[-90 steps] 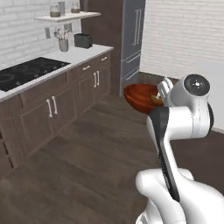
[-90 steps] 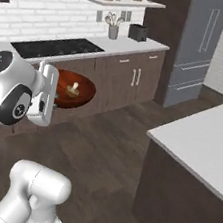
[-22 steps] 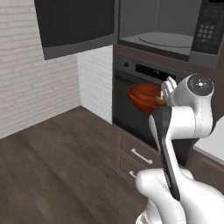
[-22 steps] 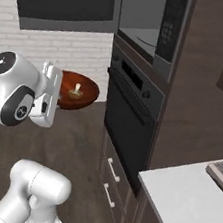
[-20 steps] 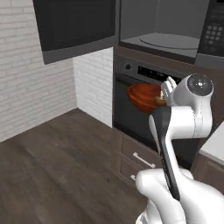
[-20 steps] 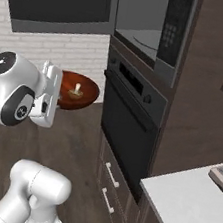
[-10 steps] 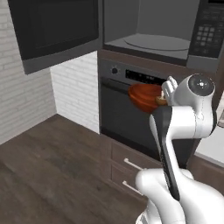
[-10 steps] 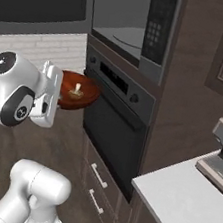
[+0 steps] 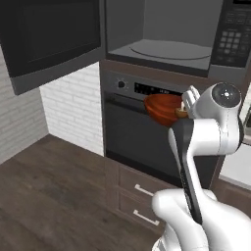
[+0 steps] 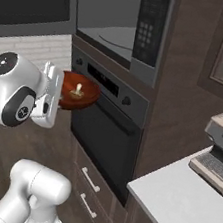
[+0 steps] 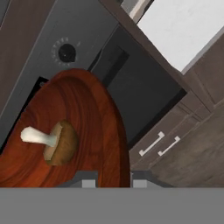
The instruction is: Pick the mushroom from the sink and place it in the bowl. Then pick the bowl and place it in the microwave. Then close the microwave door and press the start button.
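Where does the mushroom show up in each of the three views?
Left base view: mushroom at right of centre, at the right edge of the bowl, beside the arm.
Right base view: left of centre, standing in the middle of the bowl.
Hand view: lower left, lying on the bowl's floor.
Shared landmark: the oven behind the bowl.

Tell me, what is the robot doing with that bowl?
The robot's gripper is holding the brown wooden bowl by its rim, and the mushroom is lying inside it. The bowl is up in the air in front of the oven, just below the microwave. The microwave door hangs wide open on the left, and the turntable inside is bare, so the bowl is not in yet.
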### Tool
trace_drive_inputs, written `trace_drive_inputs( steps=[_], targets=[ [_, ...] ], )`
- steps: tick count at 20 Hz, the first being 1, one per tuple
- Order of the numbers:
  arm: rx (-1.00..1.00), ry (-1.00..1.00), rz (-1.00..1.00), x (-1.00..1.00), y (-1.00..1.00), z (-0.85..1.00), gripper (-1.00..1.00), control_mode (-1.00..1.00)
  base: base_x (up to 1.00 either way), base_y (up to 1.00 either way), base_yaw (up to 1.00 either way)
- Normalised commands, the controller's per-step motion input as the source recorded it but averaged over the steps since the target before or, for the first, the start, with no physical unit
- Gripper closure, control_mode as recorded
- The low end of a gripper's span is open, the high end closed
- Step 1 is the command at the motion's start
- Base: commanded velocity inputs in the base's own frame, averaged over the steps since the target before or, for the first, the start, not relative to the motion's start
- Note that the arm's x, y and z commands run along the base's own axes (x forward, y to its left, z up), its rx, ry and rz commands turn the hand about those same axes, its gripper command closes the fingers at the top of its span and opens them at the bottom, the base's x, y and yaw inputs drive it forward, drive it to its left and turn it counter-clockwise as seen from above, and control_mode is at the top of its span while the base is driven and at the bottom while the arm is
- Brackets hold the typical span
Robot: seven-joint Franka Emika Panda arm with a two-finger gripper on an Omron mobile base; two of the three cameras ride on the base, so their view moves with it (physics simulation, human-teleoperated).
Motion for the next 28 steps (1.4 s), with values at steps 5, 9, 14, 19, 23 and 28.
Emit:
trace_drive_inputs(
  steps=[5,9,14,19,23,28],
  targets=[
    [0.0,0.0,0.0,0.0,0.0,0.0,1.0,1.0,0.47,0.33,-0.18],
    [0.0,0.0,0.0,0.0,0.0,0.0,1.0,1.0,0.54,0.1,-0.16],
    [0.0,0.0,0.0,0.0,0.0,0.0,1.0,1.0,0.36,-0.03,-0.11],
    [0.0,0.0,0.0,0.0,0.0,0.0,1.0,1.0,0.0,0.05,-0.18],
    [0.0,-0.04,-0.03,0.0,0.0,0.1,1.0,-1.0,0.0,0.03,-0.13],
    [0.0,-0.16,-0.07,0.0,0.1,0.56,1.0,-1.0,0.0,0.0,0.0]
  ],
)
